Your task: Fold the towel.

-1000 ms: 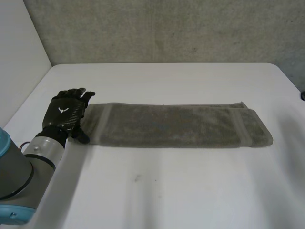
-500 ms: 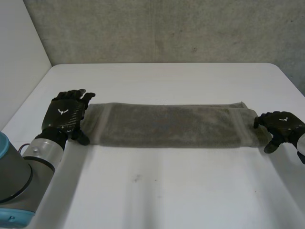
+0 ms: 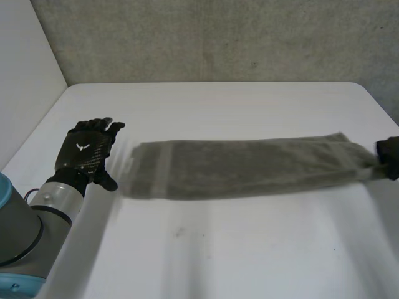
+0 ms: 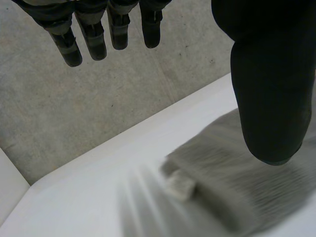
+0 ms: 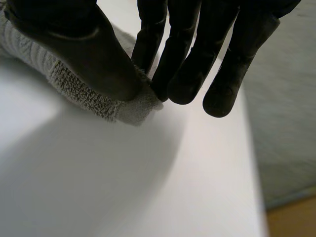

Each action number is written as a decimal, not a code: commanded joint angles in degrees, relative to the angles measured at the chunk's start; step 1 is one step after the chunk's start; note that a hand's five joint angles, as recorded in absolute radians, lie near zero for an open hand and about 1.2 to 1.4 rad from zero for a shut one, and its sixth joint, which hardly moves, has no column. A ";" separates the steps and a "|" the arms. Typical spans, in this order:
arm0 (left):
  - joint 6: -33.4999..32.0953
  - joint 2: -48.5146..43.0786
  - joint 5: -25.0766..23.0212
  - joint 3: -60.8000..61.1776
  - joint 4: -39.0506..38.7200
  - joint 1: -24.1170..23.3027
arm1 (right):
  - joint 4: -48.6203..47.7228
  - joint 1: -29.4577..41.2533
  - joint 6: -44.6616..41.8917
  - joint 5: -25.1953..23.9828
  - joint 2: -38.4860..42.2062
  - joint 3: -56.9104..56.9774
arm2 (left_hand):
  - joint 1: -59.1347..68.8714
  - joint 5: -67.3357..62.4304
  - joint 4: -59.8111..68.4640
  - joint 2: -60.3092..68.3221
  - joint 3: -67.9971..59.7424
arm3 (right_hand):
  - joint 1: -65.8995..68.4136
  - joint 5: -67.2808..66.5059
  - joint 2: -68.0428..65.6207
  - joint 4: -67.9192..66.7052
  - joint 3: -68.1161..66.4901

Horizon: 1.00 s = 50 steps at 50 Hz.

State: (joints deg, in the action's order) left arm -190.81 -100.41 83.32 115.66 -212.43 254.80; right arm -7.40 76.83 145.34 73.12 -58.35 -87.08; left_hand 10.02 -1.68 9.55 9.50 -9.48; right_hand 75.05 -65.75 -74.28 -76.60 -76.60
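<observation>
I have one towel (image 3: pixel 249 167) on the white table (image 3: pixel 218 255). It is a single grey-green strip folded lengthwise, stretched across the middle of the table from near the left side to the right edge.

Two hands are in play. The left hand (image 3: pixel 86 152) sits just beside the towel's left end, and as far as I can judge from the head view it is not on the cloth. Its fingers are straight and loosely spread, holding nothing. In the left wrist view that hand (image 4: pixel 269 84) hangs over the same end of the towel (image 4: pixel 222 168), thumb well apart from the fingers. I can make out one small white label (image 4: pixel 178 185) at the cloth's corner.

The right hand (image 3: pixel 389 157) is at the right edge of the table, on the towel's other end. In its own wrist view the right hand (image 5: pixel 74 54) pinches the end corner of the towel (image 5: pixel 89 96) between the thumb and the fingertips.
</observation>
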 commanded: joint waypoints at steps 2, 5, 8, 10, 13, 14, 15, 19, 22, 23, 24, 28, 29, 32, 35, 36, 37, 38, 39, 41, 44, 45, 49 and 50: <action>0.00 0.22 0.00 0.00 0.00 0.00 | 3.01 0.08 -5.42 2.91 -3.88 4.81 | -0.02 1.68 0.45 0.50 -0.52 | 4.95 -4.25 -5.72 -3.40 -3.40; 0.00 0.74 0.09 0.00 0.00 0.09 | 5.73 9.22 -4.89 3.35 -5.98 9.56 | -0.02 1.68 0.45 0.50 -0.52 | 4.95 -4.25 -5.72 -3.40 -3.40; 0.00 0.92 0.09 0.00 0.00 0.09 | 7.84 20.47 -3.22 3.96 -5.55 15.98 | -0.02 1.68 0.45 0.50 -0.52 | 4.95 -4.25 -5.72 -3.40 -3.40; 0.00 0.92 0.09 0.09 0.00 0.09 | 9.15 30.88 -2.87 5.71 -3.62 21.92 | -0.02 1.68 0.45 0.50 -0.52 | 4.95 -4.25 -5.72 -3.40 -3.40; 0.00 1.01 0.09 0.09 0.00 0.00 | 9.60 36.03 -2.87 7.57 -2.03 25.29 | -0.02 1.68 0.45 0.50 -0.52 | 4.95 -4.25 -5.72 -3.40 -3.40; 0.09 1.01 0.09 0.26 0.00 0.00 | 10.03 40.99 -2.87 9.31 0.32 28.43 | -0.02 1.68 0.45 0.50 -0.52 | 4.95 -4.25 -5.72 -3.40 -3.40; 0.00 1.01 0.09 0.35 0.00 0.09 | 10.47 46.08 -2.96 10.54 3.04 31.33 | -0.02 1.68 0.45 0.50 -0.52 | 4.95 -4.25 -5.72 -3.40 -3.40; 0.09 1.01 0.09 0.26 0.00 0.09 | 11.71 53.52 -2.96 11.61 7.81 35.58 | -0.02 1.68 0.45 0.50 -0.52 | 4.95 -4.25 -5.72 -3.40 -3.40; 0.00 1.01 0.09 0.18 0.00 0.17 | 11.88 58.50 -2.96 11.52 11.92 37.06 | -0.02 1.68 0.45 0.50 -0.52 | 4.95 -4.25 -5.72 -3.40 -3.40; 0.09 1.01 0.09 0.09 -0.09 0.18 | 11.88 60.27 -2.87 11.26 13.95 37.33 | -0.02 1.68 0.45 0.50 -0.52 | 4.95 -4.25 -5.72 -3.40 -3.40; 0.09 1.01 0.09 0.09 -0.09 0.18 | 11.88 60.28 -2.87 11.26 13.97 37.33 | -0.02 1.68 0.45 0.50 -0.52 | 4.95 -4.25 -5.72 -3.40 -3.40; 0.09 1.01 0.09 0.09 -0.09 0.26 | 11.62 64.84 -3.04 10.99 18.70 37.77 | -0.02 1.68 0.45 0.50 -0.52 | 4.95 -4.25 -5.72 -3.40 -3.40; 0.09 1.01 0.09 0.09 -0.09 0.26 | 11.62 64.85 -3.05 10.99 18.71 37.77 | -0.02 1.68 0.45 0.50 -0.52 | 4.95 -4.25 -5.72 -3.40 -3.40; 0.00 1.01 0.09 0.18 -0.09 0.26 | 11.62 65.65 -3.40 11.08 20.73 37.77 | -0.02 1.68 0.45 0.50 -0.52 | 4.95 -4.25 -5.72 -3.40 -3.40; 0.09 1.01 0.09 0.26 -0.09 0.18 | 11.97 65.73 -3.31 11.61 20.29 37.25 | -0.02 1.68 0.45 0.50 -0.52 | -32.66 33.37 31.90 34.22 34.22; 0.09 1.01 0.09 0.35 -0.09 0.18 | 12.06 65.65 -2.61 12.31 19.08 36.64 | -0.02 1.68 0.45 0.50 -0.52 | -65.05 65.75 64.28 66.60 66.60; 0.09 1.01 0.09 0.35 -0.09 0.18 | 12.06 65.65 -2.61 12.31 19.06 36.63 | -0.02 1.68 0.45 0.50 -0.52 | -65.05 65.75 64.28 66.60 66.60; 0.00 1.01 0.09 0.35 -0.09 0.18 | 12.06 65.12 -1.82 12.40 16.98 35.59 | -0.02 1.68 0.45 0.50 -0.52 | -65.05 65.75 64.28 66.60 66.60; 0.00 1.01 0.09 0.35 -0.09 0.18 | 11.97 64.94 -0.86 12.31 13.65 33.05 | -0.02 1.68 0.45 0.50 -0.52 | -65.05 65.75 64.28 66.60 66.60; 0.00 1.01 0.09 0.35 -0.09 0.26 | 11.36 64.42 0.80 11.96 9.79 29.29 | -0.02 1.68 0.45 0.50 -0.52 | -65.05 65.75 64.28 66.60 66.60; 0.09 1.01 0.09 0.35 -0.09 0.26 | 9.96 60.83 5.02 11.79 3.01 21.64 | -0.02 1.68 0.45 0.50 -0.52 | -65.05 65.75 64.28 66.60 66.60; 0.09 1.01 0.09 0.35 -0.09 0.26 | 9.95 60.81 5.04 11.79 2.98 21.60 | -0.02 1.68 0.45 0.50 -0.52 | -65.05 65.75 64.28 66.60 66.60; 0.00 1.01 0.09 0.35 -0.09 0.18 | 9.24 52.49 10.39 11.35 -2.90 10.65 | -0.02 1.68 0.45 0.50 -0.52 | -65.05 65.75 64.28 66.60 66.60; 0.00 1.01 0.09 0.44 -0.09 0.18 | 8.81 50.11 11.10 11.26 -3.69 7.31 | -0.02 1.68 0.45 0.50 -0.52 | -65.05 65.75 64.28 66.60 66.60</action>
State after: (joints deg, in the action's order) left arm -190.79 -99.41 83.41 116.02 -212.52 255.04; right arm 2.68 136.36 150.77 85.02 -55.20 -66.27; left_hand 9.99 -1.68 9.55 9.50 -9.48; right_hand 13.24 -3.53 -14.14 -14.95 -13.66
